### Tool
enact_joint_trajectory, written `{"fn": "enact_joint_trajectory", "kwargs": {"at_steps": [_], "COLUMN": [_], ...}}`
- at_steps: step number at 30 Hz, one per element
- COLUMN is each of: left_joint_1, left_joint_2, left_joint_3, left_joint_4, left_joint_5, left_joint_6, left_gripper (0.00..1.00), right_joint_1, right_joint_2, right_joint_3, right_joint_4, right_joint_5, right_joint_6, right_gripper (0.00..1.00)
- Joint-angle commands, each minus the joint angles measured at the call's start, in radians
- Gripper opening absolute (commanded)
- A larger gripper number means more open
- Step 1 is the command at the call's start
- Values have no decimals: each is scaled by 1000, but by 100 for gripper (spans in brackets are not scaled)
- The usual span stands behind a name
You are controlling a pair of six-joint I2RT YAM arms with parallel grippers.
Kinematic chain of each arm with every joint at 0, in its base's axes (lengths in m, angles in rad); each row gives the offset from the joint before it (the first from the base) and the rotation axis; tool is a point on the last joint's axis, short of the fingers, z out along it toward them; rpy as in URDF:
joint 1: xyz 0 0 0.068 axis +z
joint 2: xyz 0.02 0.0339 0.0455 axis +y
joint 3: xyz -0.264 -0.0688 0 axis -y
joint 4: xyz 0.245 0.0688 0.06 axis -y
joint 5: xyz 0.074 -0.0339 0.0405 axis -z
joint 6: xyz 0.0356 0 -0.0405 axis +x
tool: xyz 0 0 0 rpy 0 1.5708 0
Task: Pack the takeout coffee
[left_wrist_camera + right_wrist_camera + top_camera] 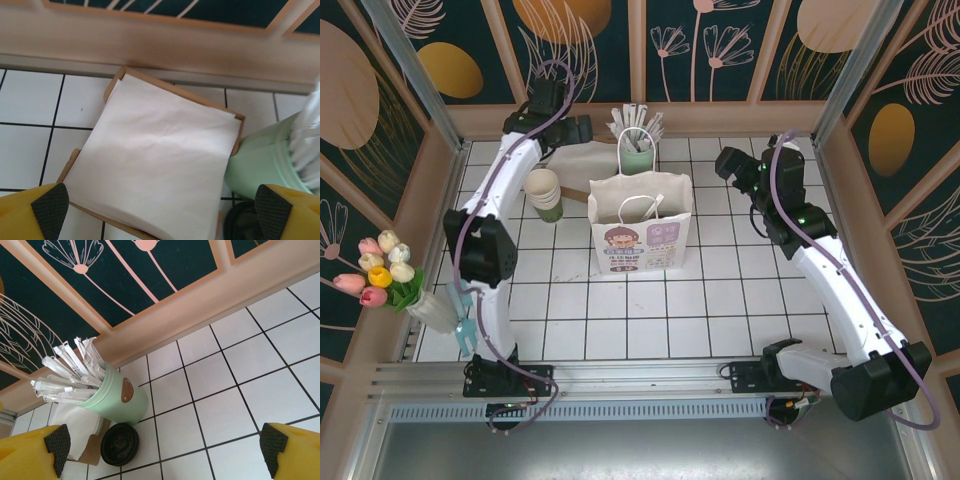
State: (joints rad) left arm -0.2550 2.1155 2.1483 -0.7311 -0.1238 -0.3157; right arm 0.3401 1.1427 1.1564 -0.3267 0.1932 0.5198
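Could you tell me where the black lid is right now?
Right wrist view, lower left: the black lid lies on the tiles beside the mint green holder and the napkins.

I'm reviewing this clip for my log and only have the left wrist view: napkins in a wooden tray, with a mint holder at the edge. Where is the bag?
Observer: In the top view, the paper bag stands upright at mid-table with its mouth open, on the near side of the mint holder.
Operator: Is the right gripper carrying anything?
Observer: No. The right gripper is open over bare tile and holds nothing.
Operator: What is the dark thing below the holder in my view?
Observer: It is a round black lid, lying flat on the tile beside the holder's base.
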Motion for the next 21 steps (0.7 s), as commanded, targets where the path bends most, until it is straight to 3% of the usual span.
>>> {"fn": "enact_joint_trajectory", "kwargs": {"at_steps": [1, 3, 7, 10, 16, 21], "left_joint_1": [0, 0, -3, -3, -3, -3], "left_joint_2": [72, 96, 80, 17, -44, -177], "left_joint_3": [125, 152, 59, -97, -224, -336], "left_joint_4": [-126, -131, -64, 56, 147, 222], "left_joint_5": [-41, 13, 283, 272, 332, 312], "left_joint_6": [55, 45, 7, -38, -89, -85], "left_gripper": [96, 94, 89, 92, 91, 94], "right_joint_1": [-3, -3, -4, -3, -3, -3], "right_joint_2": [-7, -7, 1, 10, 31, 37], "right_joint_3": [34, 32, 28, 29, 49, 45], "right_joint_4": [-31, -34, -24, -16, -23, -17], "right_joint_5": [31, 37, 37, 24, 12, 7], "right_joint_6": [17, 18, 32, 37, 36, 39], "right_gripper": [99, 99, 99, 99, 99, 99]}}
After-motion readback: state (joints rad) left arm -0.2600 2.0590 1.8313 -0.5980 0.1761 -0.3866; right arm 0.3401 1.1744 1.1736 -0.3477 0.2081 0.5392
